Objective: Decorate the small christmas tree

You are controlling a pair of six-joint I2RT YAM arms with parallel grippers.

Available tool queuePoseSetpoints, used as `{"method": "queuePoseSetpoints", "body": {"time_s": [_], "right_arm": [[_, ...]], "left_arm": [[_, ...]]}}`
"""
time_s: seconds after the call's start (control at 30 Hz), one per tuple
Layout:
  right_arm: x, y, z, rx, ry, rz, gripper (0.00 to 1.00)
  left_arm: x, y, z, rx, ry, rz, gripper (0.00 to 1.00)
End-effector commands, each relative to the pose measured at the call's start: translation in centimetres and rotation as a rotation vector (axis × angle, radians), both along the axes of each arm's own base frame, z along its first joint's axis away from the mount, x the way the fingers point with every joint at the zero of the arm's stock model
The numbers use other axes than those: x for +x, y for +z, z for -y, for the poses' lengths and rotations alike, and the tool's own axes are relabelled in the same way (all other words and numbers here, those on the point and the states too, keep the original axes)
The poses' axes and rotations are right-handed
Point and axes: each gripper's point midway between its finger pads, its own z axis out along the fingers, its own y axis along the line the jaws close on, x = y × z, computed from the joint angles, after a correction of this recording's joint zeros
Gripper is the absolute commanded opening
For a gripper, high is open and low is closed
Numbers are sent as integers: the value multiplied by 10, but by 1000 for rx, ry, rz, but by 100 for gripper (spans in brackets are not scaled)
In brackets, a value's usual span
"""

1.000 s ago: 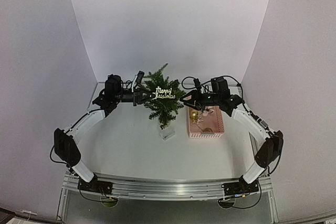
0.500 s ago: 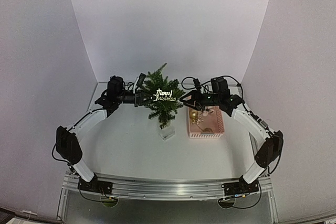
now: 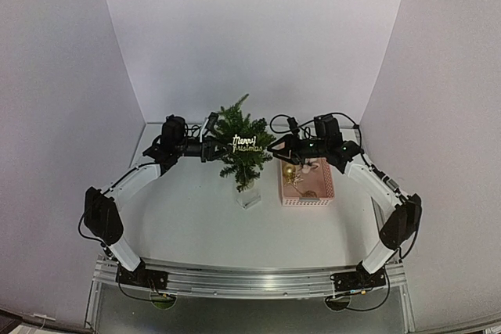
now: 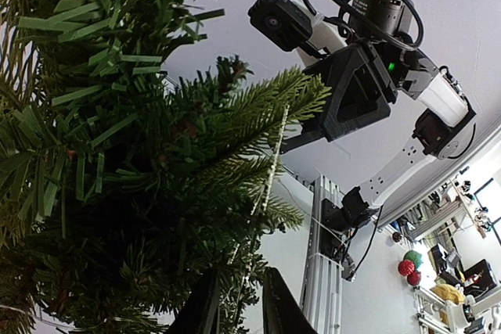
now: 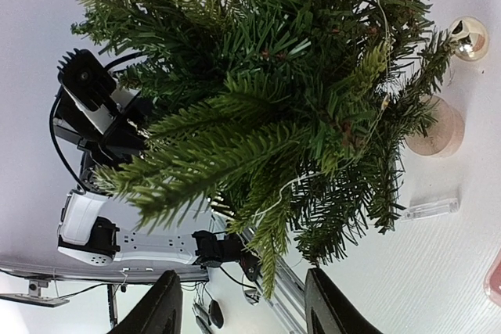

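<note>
White tabletop [image 3: 196,217] is backed by curved pale walls [image 3: 258,37], and both elbows stand well apart from them. The small christmas tree [image 3: 241,146] stands mid-table, just left of the pink basket [image 3: 307,193]. The left gripper [image 3: 210,149] is at its left flank with jaws slightly parted. Its tips show in full at the wrist view's edge, and a thin thread [image 4: 275,146] possibly runs down between them. The right gripper [image 3: 274,148] is at the right flank, jaws wide, holding nothing.

Bristly plastic-looking christmas tree [image 5: 266,115], glossy gold bauble [image 5: 468,37], matt pale wooden base [image 5: 438,127]
</note>
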Motion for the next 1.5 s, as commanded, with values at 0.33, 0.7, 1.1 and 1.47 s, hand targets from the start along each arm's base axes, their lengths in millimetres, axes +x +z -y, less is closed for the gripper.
{"method": "queuePoseSetpoints", "body": {"time_s": [0.33, 0.7, 1.1, 1.47], "right_arm": [[-2, 15, -2, 25, 23, 42, 52], [-2, 16, -4, 30, 34, 50, 52], [4, 20, 3, 5, -14, 96, 53], [46, -15, 79, -180, -352, 44, 63]], "left_arm": [[7, 20, -15, 11, 32, 94, 47], [-13, 29, -21, -2, -7, 105, 65], [-14, 38, -42, 14, 54, 144, 80], [-23, 58, -64, -13, 123, 221, 96]]}}
